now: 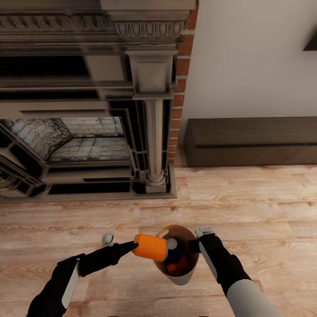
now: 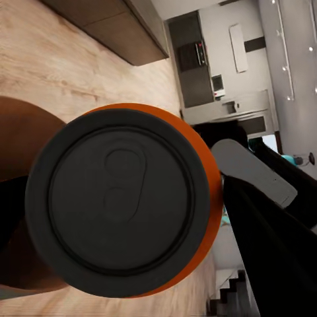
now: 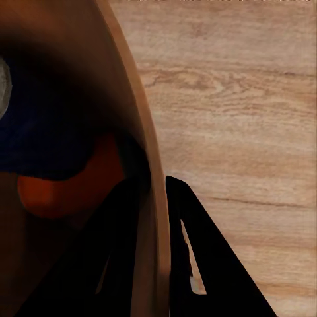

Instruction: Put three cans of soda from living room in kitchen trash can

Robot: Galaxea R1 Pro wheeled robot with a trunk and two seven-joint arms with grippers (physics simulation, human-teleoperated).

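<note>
Filling the left wrist view, the dark round end of an orange soda can (image 2: 122,201) sits right up against the lens, pull-tab outline plain on it, orange wall curving round its edge. From the head camera that same orange soda can lies on its side, clamped in the left pincer (image 1: 132,245), whose dark fingers close on its near end. Its far end pokes over the rim of the trash can (image 1: 190,274), just beyond the pincer's tips.

Over on the other arm, the right pincer (image 1: 197,245) grips the trash can's rim: in the right wrist view one black finger (image 3: 198,264) runs down the outside of the wall and the other sits inside, the thin brown wall pinched between them. So that pincer is clamped on the bin.

Down inside the glossy brown bin, right beside the right pincer's inner finger, a second orange can (image 3: 69,185) rests low, and the dark blue can (image 3: 46,125) lies on top of it, silvery end showing at the head view's angle.

Both arms hang over the wood floor (image 1: 264,207). Ahead of the pincers stands the ornate fireplace (image 1: 88,110) with red brick (image 1: 180,88) at its edge, and a low dark cabinet (image 1: 251,141) against the pale wall.
</note>
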